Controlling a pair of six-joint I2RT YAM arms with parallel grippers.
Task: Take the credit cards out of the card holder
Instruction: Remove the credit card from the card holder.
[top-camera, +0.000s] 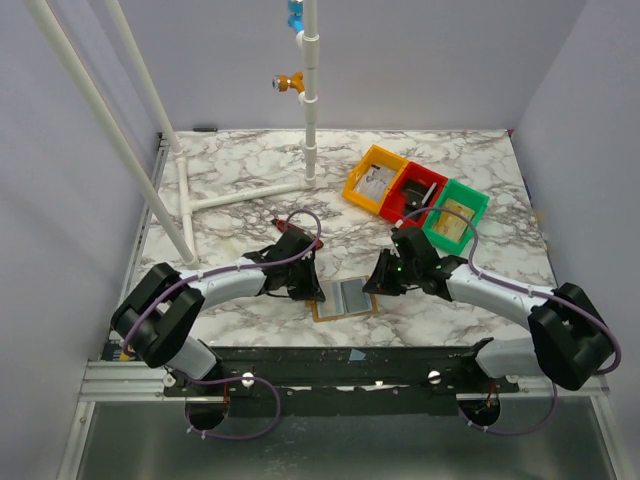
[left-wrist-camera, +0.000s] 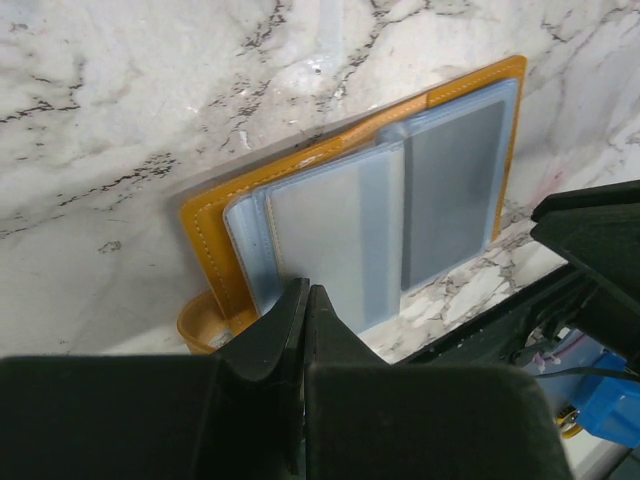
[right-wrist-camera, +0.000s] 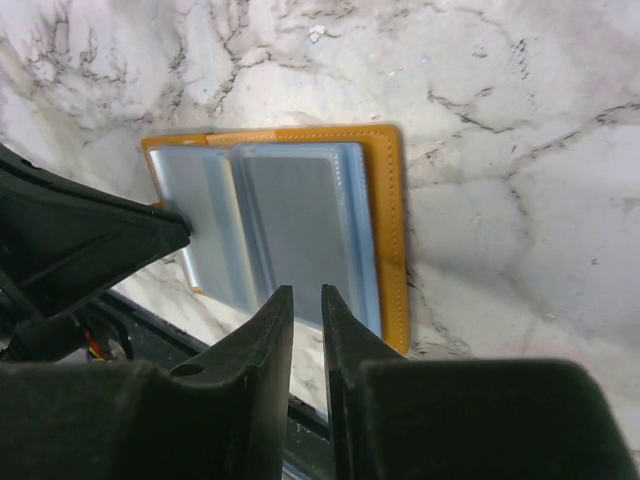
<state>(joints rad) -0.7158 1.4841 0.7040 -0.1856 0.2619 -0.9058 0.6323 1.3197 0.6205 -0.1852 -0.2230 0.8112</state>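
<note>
The card holder (top-camera: 343, 297) lies open on the marble table near the front edge: an orange-tan cover with clear blue-grey plastic sleeves. It also shows in the left wrist view (left-wrist-camera: 350, 200) and the right wrist view (right-wrist-camera: 300, 220). I make out no card in the sleeves. My left gripper (top-camera: 312, 290) is shut, its tips (left-wrist-camera: 305, 290) at the near edge of the holder's left sleeves, with nothing seen between them. My right gripper (top-camera: 375, 285) is open by a narrow gap and empty, its tips (right-wrist-camera: 307, 292) just over the near edge of the right sleeves.
Three small bins stand at the back right: orange (top-camera: 372, 178), red (top-camera: 417, 190) and green (top-camera: 455, 215), each with cards or papers inside. A white pipe frame (top-camera: 310, 100) rises at the back left. The table's front edge and black rail (top-camera: 350, 360) lie just in front of the holder.
</note>
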